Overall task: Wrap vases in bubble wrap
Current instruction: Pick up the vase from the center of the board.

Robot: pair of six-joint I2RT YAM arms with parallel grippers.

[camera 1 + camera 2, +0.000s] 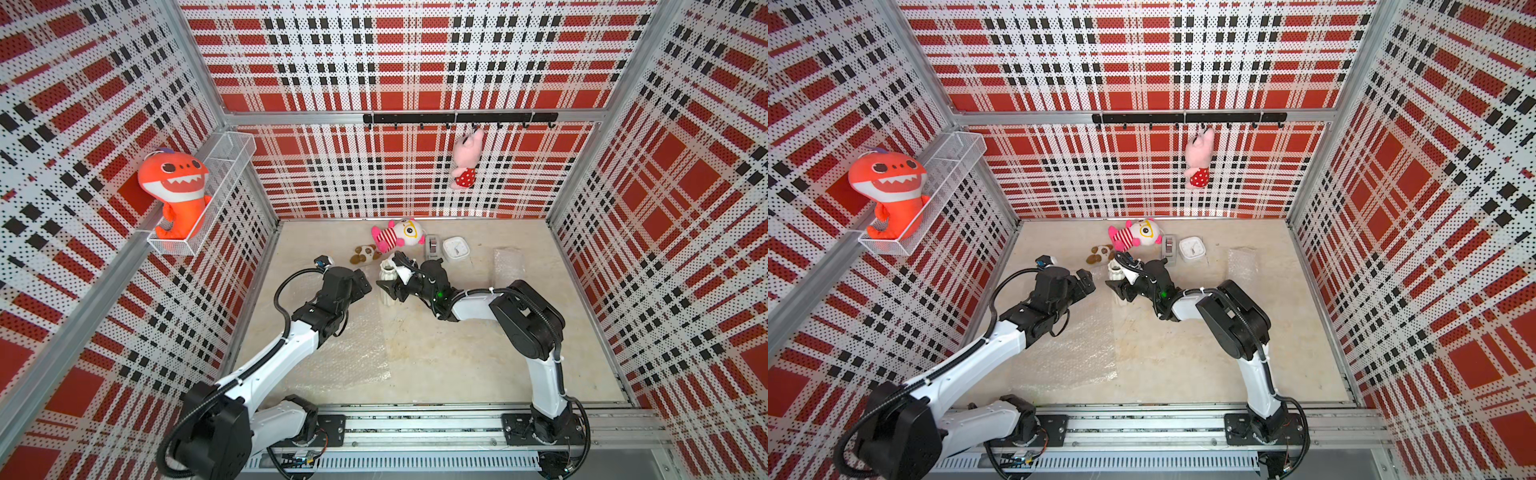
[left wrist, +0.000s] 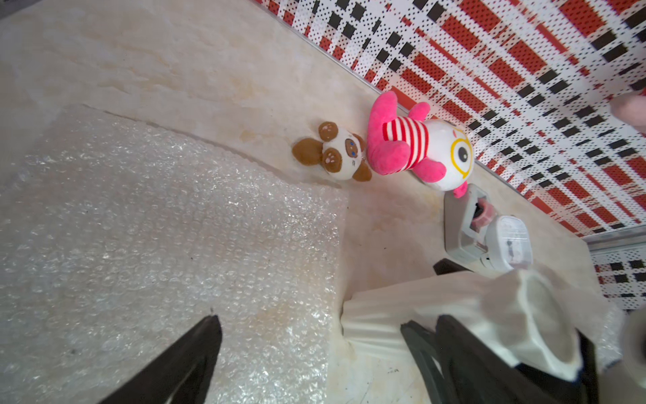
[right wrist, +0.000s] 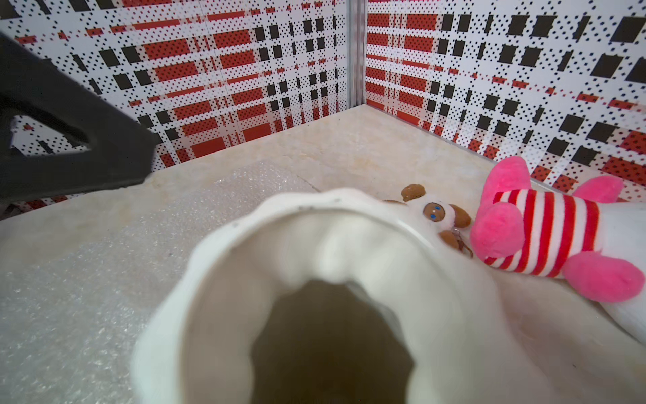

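White ribbed ceramic vase [image 3: 216,307] with scalloped rim, nearest the lens in the right wrist view and blurred; its inside shows only a dark hollow, contents not discernible. Right gripper [image 1: 390,290]: jaws partly parted and set astride the vase body. One black finger [image 3: 112,157] appears beside the rim and its partner is out of frame; whether the pads press the ceramic cannot be told. Left gripper [image 2: 309,321]: jaws spread wide, holding nothing, poised over a clear bubble wrap sheet [image 2: 157,227] just beside the vase. Vase stands upright on the beige marbled tabletop [image 1: 457,353], its base at the far corner of that sheet; touching or just clear cannot be told. Second bubble wrap sheet [image 1: 509,266] lies well apart toward the right wall, its near end hidden by the right arm. Toward the back wall: small brown-and-white plush [image 1: 365,254], pink-and-white plush in red stripes [image 1: 397,235], grey tape dispenser [image 1: 432,247], white square clock [image 1: 456,248]; the dial markings are too small to read. White wire basket [image 1: 232,141] on the left wall holds an orange shark plush [image 1: 178,187]. Black hook rail [image 1: 459,118] on the back wall carries a pale pink plush in a red spotted dress [image 1: 467,160].
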